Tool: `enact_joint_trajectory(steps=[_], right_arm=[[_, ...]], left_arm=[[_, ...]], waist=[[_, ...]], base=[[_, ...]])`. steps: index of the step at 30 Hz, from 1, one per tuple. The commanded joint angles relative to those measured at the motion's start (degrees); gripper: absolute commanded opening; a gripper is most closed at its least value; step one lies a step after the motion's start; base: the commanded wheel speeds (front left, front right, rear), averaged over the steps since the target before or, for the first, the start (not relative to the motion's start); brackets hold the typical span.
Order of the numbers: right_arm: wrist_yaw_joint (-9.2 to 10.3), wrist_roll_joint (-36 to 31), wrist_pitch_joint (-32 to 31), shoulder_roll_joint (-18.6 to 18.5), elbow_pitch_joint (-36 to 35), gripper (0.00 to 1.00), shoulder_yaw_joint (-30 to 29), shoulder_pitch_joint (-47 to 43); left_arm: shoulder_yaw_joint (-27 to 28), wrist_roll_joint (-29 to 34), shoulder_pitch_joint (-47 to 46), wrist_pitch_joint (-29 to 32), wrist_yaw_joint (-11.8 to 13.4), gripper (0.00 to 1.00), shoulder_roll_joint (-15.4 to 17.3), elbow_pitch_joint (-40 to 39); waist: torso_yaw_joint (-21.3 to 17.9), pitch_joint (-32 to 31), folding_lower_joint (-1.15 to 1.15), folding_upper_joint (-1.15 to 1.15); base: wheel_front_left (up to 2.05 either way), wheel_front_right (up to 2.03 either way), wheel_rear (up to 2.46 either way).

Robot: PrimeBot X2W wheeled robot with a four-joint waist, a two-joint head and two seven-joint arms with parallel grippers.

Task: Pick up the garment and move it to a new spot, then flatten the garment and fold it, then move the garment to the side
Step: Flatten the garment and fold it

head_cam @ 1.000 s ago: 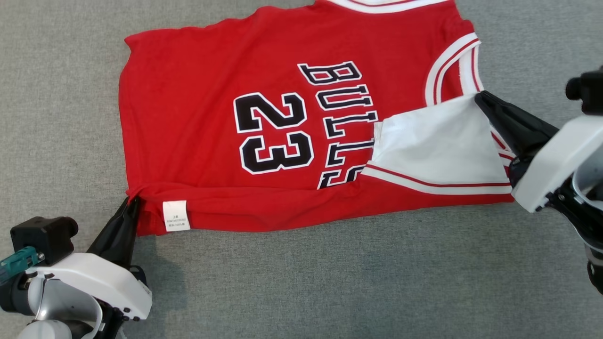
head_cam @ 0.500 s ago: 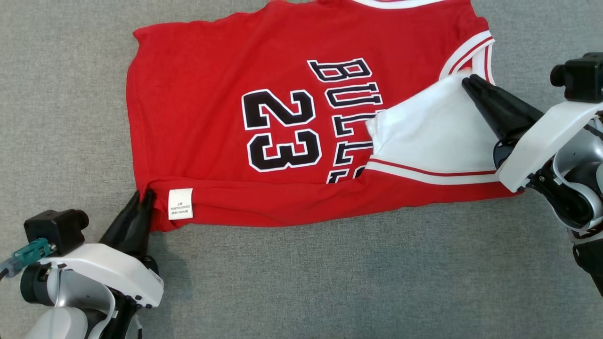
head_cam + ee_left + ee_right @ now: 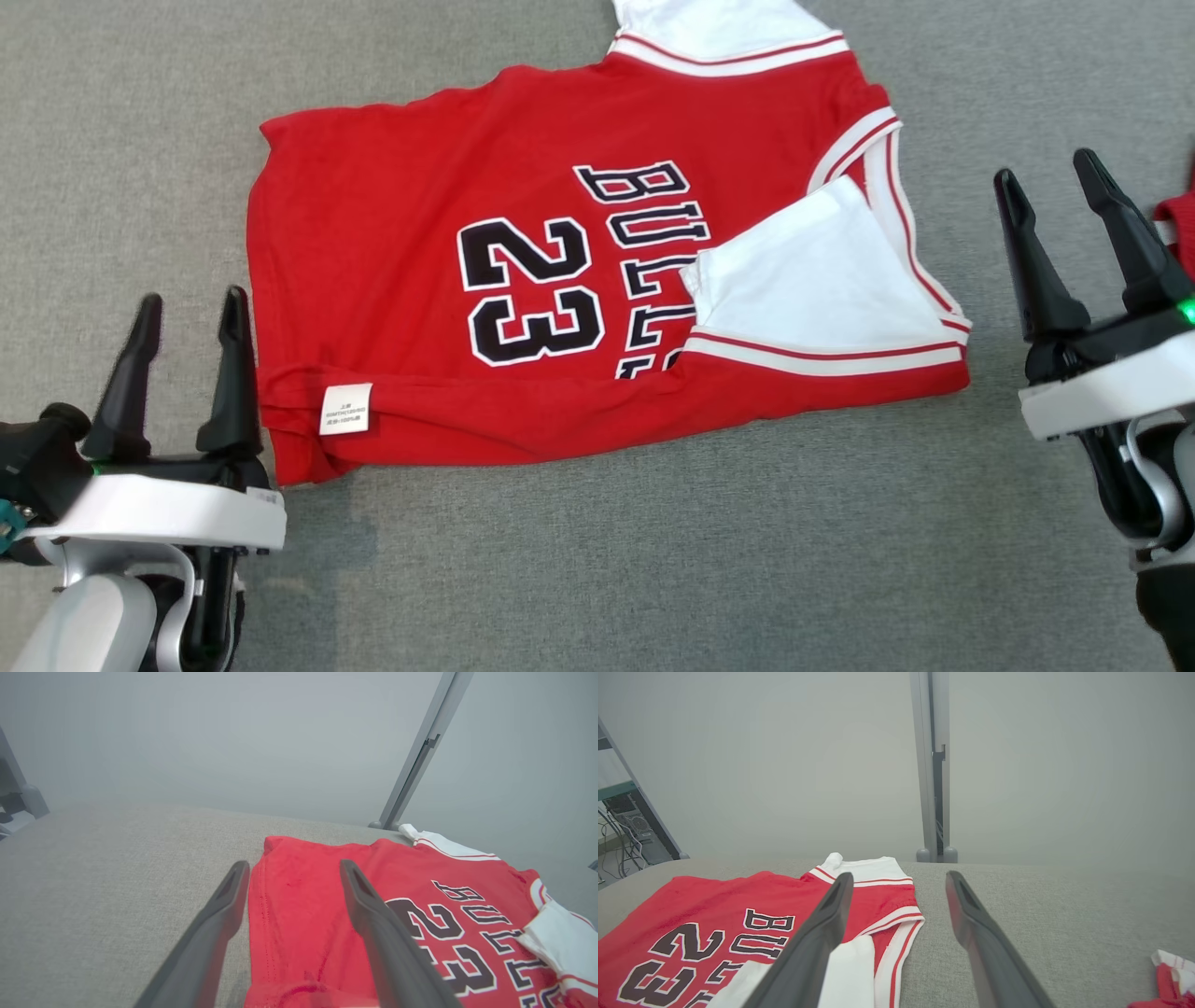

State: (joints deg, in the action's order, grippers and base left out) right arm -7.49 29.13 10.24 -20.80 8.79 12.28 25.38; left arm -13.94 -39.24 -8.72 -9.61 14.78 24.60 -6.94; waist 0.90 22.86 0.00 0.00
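Observation:
The garment (image 3: 392,224), a red jersey with black "BULLS 23", lies flat across the grey surface. Its near edge is folded over, showing a white label (image 3: 345,408). One white sleeve (image 3: 812,275) lies folded onto the chest. My left gripper (image 3: 192,301) stands open just left of the garment's near left corner, holding nothing. In the left wrist view the left gripper (image 3: 294,865) straddles the garment's (image 3: 303,924) left edge from above. My right gripper (image 3: 1046,170) is open and empty, off to the right of the collar. In the right wrist view the right gripper (image 3: 899,877) points past the garment (image 3: 714,900).
Grey fabric covers the table (image 3: 653,560). Another red and white cloth (image 3: 1169,980) lies at the far right, also seen as a red scrap (image 3: 1178,219). A metal post (image 3: 931,765) rises at the far edge, and a shelf with cables (image 3: 626,821) stands beyond the left side.
Both grippers went from shut to open. The left let go of the garment's near left corner, the right let go of the white sleeve, and both drew back. The camera also shifted.

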Motion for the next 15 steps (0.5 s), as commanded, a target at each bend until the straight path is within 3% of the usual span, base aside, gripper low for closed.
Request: enact_joint_trajectory(steps=[1, 6, 15], right_arm=[[0.00, -1.2, 0.7, 0.2, -0.2, 1.00, -0.5, -0.8], [0.00, -7.6, 2.7, 3.7, -1.3, 1.00, -4.2, -5.4], [0.00, -9.1, 2.6, 7.8, -1.5, 1.00, -7.3, -10.5]], left_arm=[[0.2, 0.7, -0.9, -0.6, 0.2, 1.00, 0.2, 0.3], [1.3, 2.6, -1.5, -4.1, -0.7, 1.00, -0.8, 3.2], [1.2, 5.0, 1.0, -5.3, -2.2, 1.00, -2.8, 7.8]], waist=[[-0.5, -0.6, 0.00, 0.00], [-1.1, -2.4, 0.00, 0.00], [-1.6, -4.1, 0.00, 0.00]], base=[[0.00, 0.00, 0.00], [0.00, 0.00, 0.00], [0.00, 0.00, 0.00]])
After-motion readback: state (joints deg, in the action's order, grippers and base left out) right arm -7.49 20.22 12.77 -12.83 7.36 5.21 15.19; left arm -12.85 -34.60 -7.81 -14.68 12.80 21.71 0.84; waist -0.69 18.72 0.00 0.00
